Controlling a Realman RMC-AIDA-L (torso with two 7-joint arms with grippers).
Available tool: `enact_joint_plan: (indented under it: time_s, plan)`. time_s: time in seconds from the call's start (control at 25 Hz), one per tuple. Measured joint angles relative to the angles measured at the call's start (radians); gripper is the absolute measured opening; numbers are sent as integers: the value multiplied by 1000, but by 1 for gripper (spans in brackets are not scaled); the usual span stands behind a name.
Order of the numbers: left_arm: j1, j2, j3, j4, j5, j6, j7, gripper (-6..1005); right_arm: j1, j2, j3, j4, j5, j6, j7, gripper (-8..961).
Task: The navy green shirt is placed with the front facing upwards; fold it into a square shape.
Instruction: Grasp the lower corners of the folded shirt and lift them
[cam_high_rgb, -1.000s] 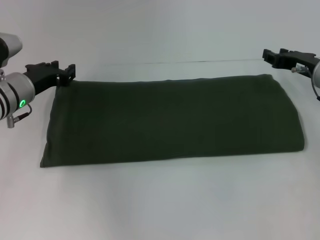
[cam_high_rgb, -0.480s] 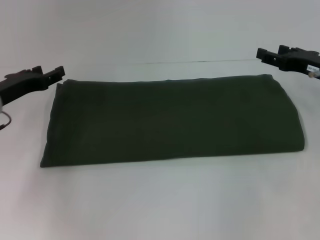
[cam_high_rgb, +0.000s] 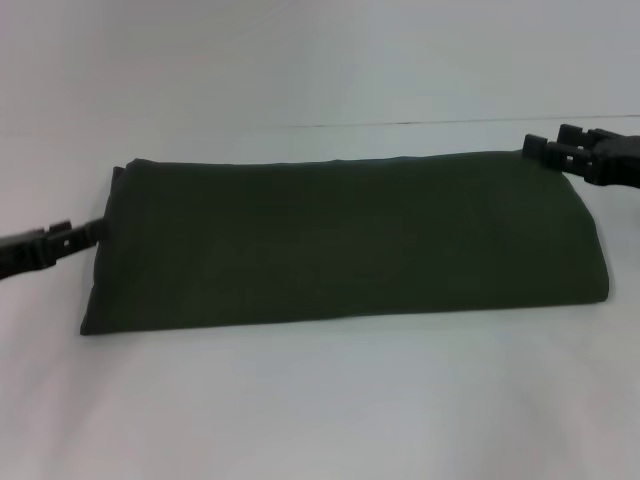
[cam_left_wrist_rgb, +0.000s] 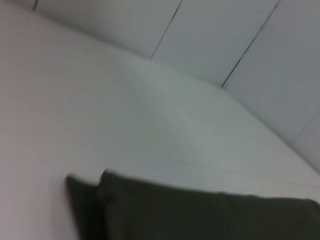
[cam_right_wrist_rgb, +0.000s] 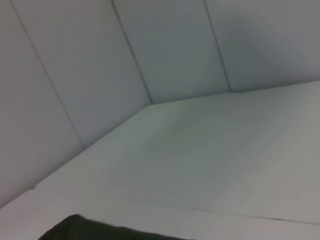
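the navy green shirt (cam_high_rgb: 345, 240) lies flat on the white table (cam_high_rgb: 320, 400), already folded into a long, low band that runs across the middle of the head view. we note no lettering or label on the exposed face; only plain dark olive cloth shows. its near edge is straight, its right end rounded over in a fold, and at its left end a lower layer peeks out slightly past the upper one, which the left wrist view also records at the shirt (cam_left_wrist_rgb: 200, 215) corner.

the left gripper (cam_high_rgb: 85, 235) hovers at the shirt's left edge, about midway along that short side, its tip clear of the cloth. we cannot tell how wide its fingers stand, as they appear only as a thin dark profile. the right gripper (cam_high_rgb: 545, 153) is at the far right corner of the shirt, its tip just over the edge of the fabric; its opening likewise cannot be judged. the right wrist view shows only a sliver of the shirt (cam_right_wrist_rgb: 85, 230) against the table and the pale wall panels (cam_right_wrist_rgb: 165, 50).
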Motion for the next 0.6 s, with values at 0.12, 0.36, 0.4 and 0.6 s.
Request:
enact_joint_plan:
  time_s: [0.12,0.36,0.4,0.6]
  plan:
    - [10,-6,1,12,63,-25,-101,706,-7,3,0,-2,0,-25,-10,795]
    - [18,-9,0,23,133,-28,-132,705,-18,19,-12,-3,-19,-37,-9,795]
    - [20,-10,0,28,145,-24,-142,705,-18,22,-13,-3,-23,-37,-8,795]
    - [17,-11,6,51,224,-22,-215,705,-20,35,-24,-3,-43,-38,-5,796]
